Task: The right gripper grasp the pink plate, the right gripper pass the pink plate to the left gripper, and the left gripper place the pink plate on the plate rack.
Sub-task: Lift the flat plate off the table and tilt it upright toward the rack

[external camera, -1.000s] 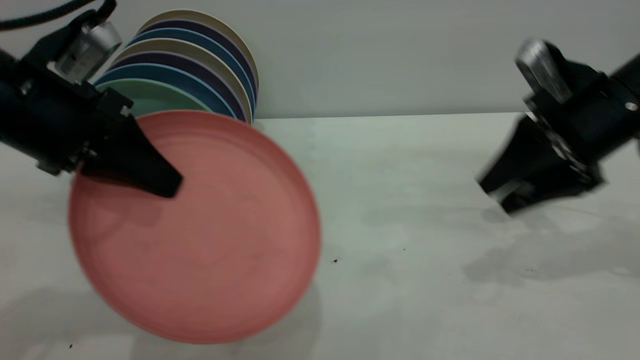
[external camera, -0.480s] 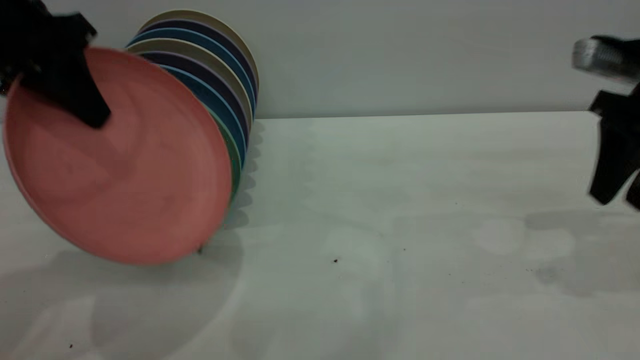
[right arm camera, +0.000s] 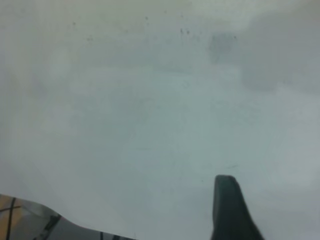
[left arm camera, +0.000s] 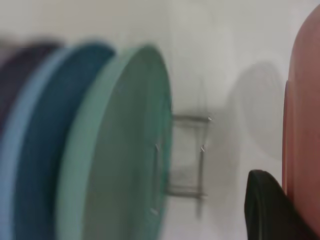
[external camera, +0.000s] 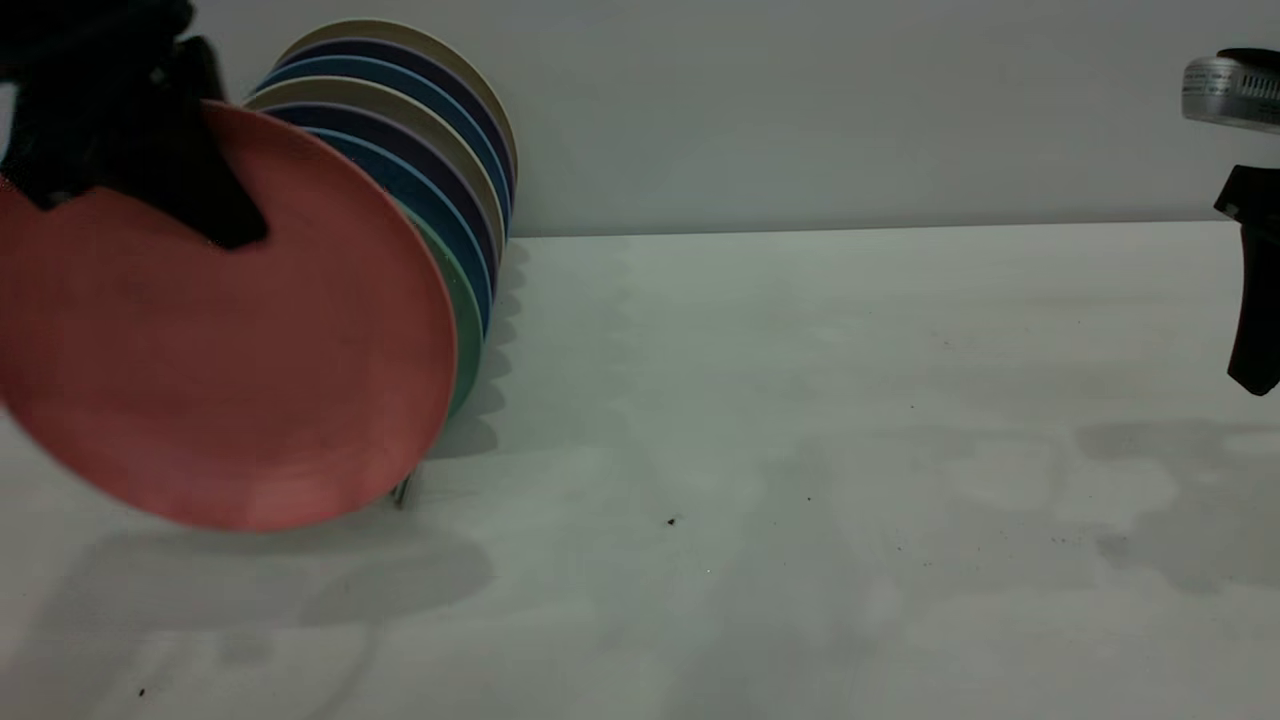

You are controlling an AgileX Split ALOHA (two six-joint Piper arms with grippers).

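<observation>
One pink plate (external camera: 210,360) fills the left of my exterior frame, tilted and clamped at its upper rim by the left gripper (external camera: 215,215), sitting just in front of the green plate (external camera: 462,320) that fronts the row of standing plates (external camera: 420,130). My left wrist view shows the plate rack (left arm camera: 187,157) with a bare wire loop between green and pink. At the far right edge the right gripper (external camera: 1255,290) hangs over the worktop (external camera: 800,450), and it is open and empty
</observation>
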